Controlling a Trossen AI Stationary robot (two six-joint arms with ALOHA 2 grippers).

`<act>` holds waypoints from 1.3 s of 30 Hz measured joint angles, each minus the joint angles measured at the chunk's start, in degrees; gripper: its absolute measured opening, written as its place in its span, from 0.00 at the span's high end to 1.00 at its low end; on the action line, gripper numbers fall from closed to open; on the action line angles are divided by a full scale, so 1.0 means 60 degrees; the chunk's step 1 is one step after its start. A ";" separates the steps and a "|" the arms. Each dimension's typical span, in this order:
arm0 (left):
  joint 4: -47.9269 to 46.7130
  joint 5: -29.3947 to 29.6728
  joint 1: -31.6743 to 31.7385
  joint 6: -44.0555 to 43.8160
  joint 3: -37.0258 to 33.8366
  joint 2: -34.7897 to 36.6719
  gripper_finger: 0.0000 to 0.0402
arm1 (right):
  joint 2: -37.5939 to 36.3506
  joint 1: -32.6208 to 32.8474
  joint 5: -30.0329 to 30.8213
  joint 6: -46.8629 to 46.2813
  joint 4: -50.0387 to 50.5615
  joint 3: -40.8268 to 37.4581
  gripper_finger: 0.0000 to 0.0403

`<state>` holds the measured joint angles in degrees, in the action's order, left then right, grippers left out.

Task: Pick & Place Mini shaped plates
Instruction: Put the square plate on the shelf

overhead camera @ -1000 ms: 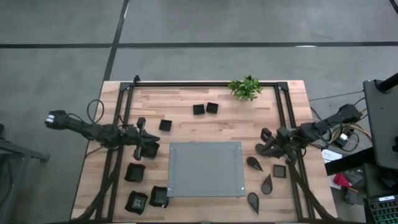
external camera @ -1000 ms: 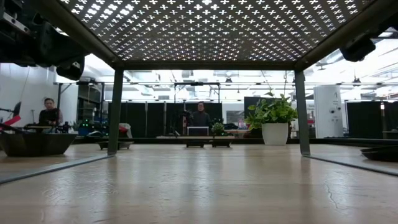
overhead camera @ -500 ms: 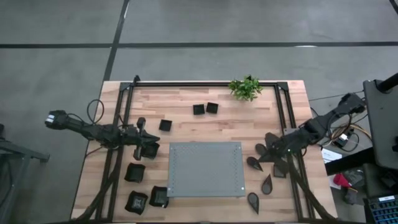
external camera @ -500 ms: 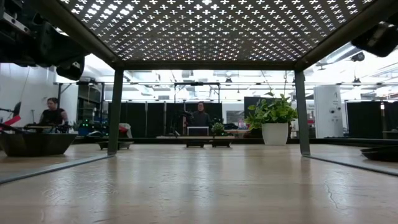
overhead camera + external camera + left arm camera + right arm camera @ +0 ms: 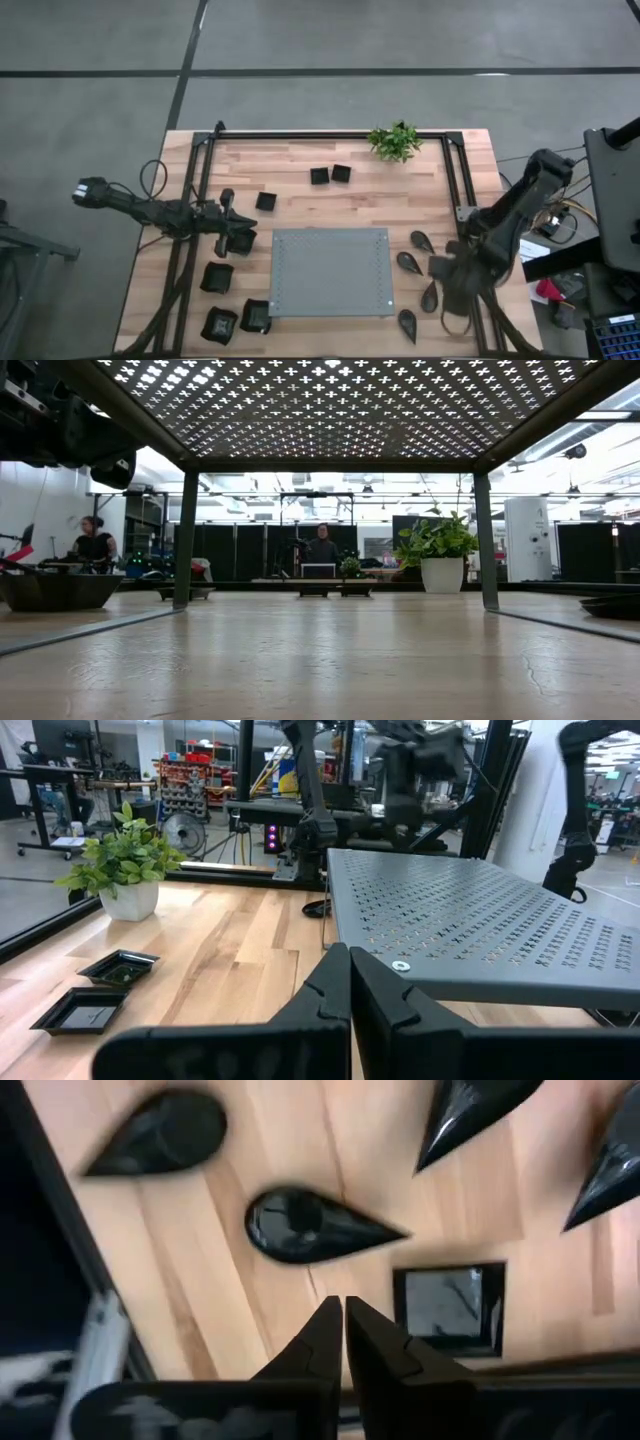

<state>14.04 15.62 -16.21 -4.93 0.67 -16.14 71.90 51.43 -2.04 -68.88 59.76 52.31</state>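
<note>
Mini shaped plates (image 5: 408, 262) are scattered along the worktop (image 5: 300, 160) side edges — none gripped. The right gripper (image 5: 343, 1330), clenched empty, is poised above one teardrop, presumably for picking; the left gripper (image 5: 349, 982) waits clenched.

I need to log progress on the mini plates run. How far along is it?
Nothing looks placed yet: the grey metal stand is bare in the high view. In hand: the right gripper, shut and empty, hovers over a teardrop plate and a small square plate. The left gripper waits shut beside the stand. Left: every black plate on the wood, such as the square ones on the left.
</note>
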 joint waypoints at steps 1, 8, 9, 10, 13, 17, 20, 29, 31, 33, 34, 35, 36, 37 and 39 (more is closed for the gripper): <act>0.0001 0.0000 0.0001 0.0000 0.0000 0.0000 1.00 | 0.0334 0.0176 0.0007 0.0012 0.0081 0.0157 0.94; -0.0002 0.0000 0.0001 0.0000 0.0000 0.0000 1.00 | 0.2717 0.0925 0.0164 0.0463 0.1333 0.1235 0.77; -0.0003 0.0000 0.0001 -0.0003 0.0004 0.0000 1.00 | 0.3016 0.0998 0.0178 0.0602 0.1422 0.1332 0.75; -0.0002 0.0000 -0.0002 -0.0001 0.0002 0.0000 1.00 | 0.3293 0.1060 0.0196 0.0729 0.1482 0.1415 0.72; -0.0003 0.0000 0.0001 0.0000 0.0004 0.0000 1.00 | 0.3884 0.1246 0.0448 0.0886 0.1508 0.1582 0.68; -0.0003 0.0000 0.0001 0.0000 0.0000 0.0000 1.00 | 0.4289 0.1530 0.0753 0.0701 0.1464 0.1581 0.66; -0.0010 0.0000 -0.0003 0.0000 0.0004 0.0000 1.00 | 0.4334 0.1677 0.0878 0.0269 0.1451 0.1404 0.67; -0.0028 0.0000 -0.0003 0.0000 0.0002 0.0000 1.00 | 0.4261 0.2080 0.0908 -0.0559 0.0904 0.0597 0.71; -0.0041 0.0000 0.0000 0.0000 0.0001 0.0000 1.00 | 0.4265 0.2081 0.0916 -0.0635 0.0859 0.0464 0.71; -0.0065 0.0000 -0.0002 0.0000 0.0000 0.0000 1.00 | 0.4269 0.2078 0.0934 -0.0678 0.0851 0.0345 0.72; -0.0068 0.0000 0.0000 -0.0002 0.0001 0.0000 1.00 | 0.4269 0.2078 0.0947 -0.0678 0.0806 0.0300 0.72; -0.0068 0.0000 -0.0002 -0.0004 0.0000 0.0000 1.00 | 0.4269 0.2078 0.0954 -0.0678 0.0738 0.0255 0.72; -0.0068 0.0000 -0.0001 -0.0002 0.0002 0.0000 1.00 | 0.4269 0.2078 0.0953 -0.0678 0.0679 0.0222 0.72; -0.0068 0.0000 0.0001 -0.0004 0.0000 0.0000 1.00 | 0.4269 0.2078 0.0954 -0.0685 0.0648 0.0191 0.72; -0.0068 0.0000 0.0001 -0.0004 0.0000 0.0000 1.00 | 0.4269 0.2078 0.0954 -0.0714 0.0653 0.0157 0.71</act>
<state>13.63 15.62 -16.21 -4.95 0.67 -16.14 97.51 63.90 3.68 -73.17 63.68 53.25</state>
